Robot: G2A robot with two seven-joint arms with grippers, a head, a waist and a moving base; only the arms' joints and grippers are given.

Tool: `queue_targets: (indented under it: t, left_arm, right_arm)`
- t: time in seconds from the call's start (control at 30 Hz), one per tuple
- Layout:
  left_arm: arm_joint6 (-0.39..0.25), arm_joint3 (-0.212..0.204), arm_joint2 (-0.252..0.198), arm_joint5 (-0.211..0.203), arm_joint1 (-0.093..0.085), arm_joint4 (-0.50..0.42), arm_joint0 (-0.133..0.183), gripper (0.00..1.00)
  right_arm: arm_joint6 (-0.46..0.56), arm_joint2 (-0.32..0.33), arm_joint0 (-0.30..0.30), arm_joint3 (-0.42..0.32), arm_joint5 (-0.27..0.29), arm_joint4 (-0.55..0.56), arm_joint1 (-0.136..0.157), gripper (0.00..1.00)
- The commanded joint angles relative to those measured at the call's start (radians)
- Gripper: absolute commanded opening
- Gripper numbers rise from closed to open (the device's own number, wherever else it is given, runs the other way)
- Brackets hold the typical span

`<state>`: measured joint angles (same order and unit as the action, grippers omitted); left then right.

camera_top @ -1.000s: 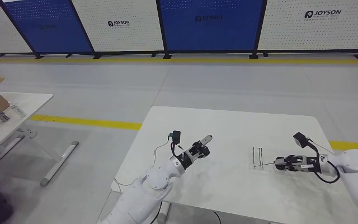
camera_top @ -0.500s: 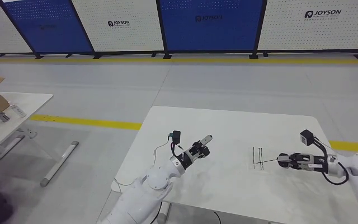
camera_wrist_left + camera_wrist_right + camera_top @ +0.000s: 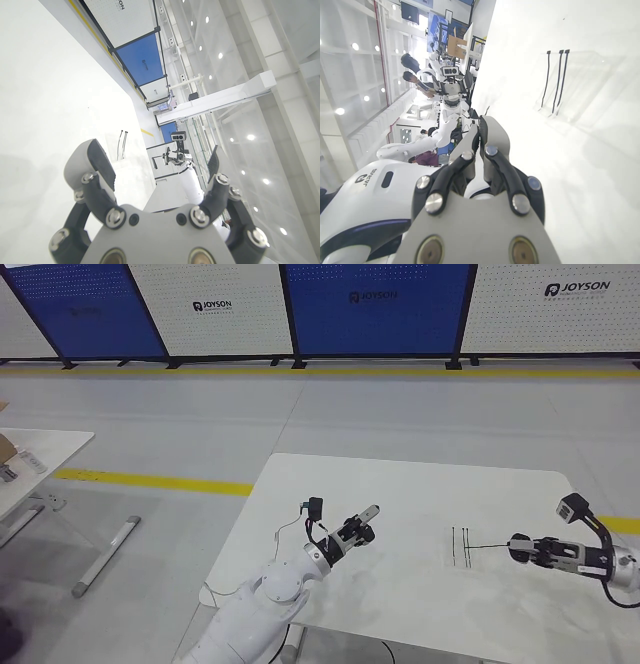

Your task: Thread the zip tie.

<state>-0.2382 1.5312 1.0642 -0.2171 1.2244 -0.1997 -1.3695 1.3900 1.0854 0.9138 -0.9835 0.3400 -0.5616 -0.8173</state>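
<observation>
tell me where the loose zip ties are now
Top view: the loose zip ties lie side by side on the right half of the table, a little inward of the right hand.

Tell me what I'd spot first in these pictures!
A big white table with two robot arms over it. The right hand pinches one thin black zip tie, stretched toward the spare ties lying side by side. The left hand hangs open over the table's middle.
</observation>
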Motion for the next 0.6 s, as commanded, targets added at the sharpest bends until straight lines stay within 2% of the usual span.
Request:
queue_targets:
  t: [0.0,0.1,0.17,0.3,0.4,0.47,0.57]
  left_arm:
    - [0.0,0.0,0.0,0.0,0.0,0.0,0.0,1.0]
    - [0.0,0.0,0.0,0.0,0.0,0.0,0.0,1.0]
    - [0.0,0.0,0.0,0.0,0.0,0.0,0.0,1.0]
    - [0.0,0.0,0.0,0.0,0.0,0.0,0.0,1.0]
    - [0.0,0.0,0.0,0.0,0.0,0.0,0.0,1.0]
    - [0.0,0.0,0.0,0.0,0.0,0.0,0.0,1.0]
    - [0.0,0.0,0.0,0.0,0.0,0.0,0.0,1.0]
  right_arm:
    - [0.0,0.0,0.0,0.0,0.0,0.0,0.0,0.0]
    - [-0.024,-0.005,0.009,-0.013,-0.007,0.004,-0.002,0.0]
    - [-0.057,-0.018,0.025,-0.05,-0.018,-0.005,-0.01,0.0]
    - [-0.115,-0.019,0.048,-0.107,0.0,-0.089,-0.028,0.0]
    - [-0.177,-0.03,0.061,-0.166,0.0,-0.088,-0.046,0.0]
    - [-0.24,-0.057,0.063,-0.208,0.0,-0.061,-0.064,0.0]
    - [-0.308,-0.113,0.045,-0.226,-0.001,-0.016,-0.092,0.0]
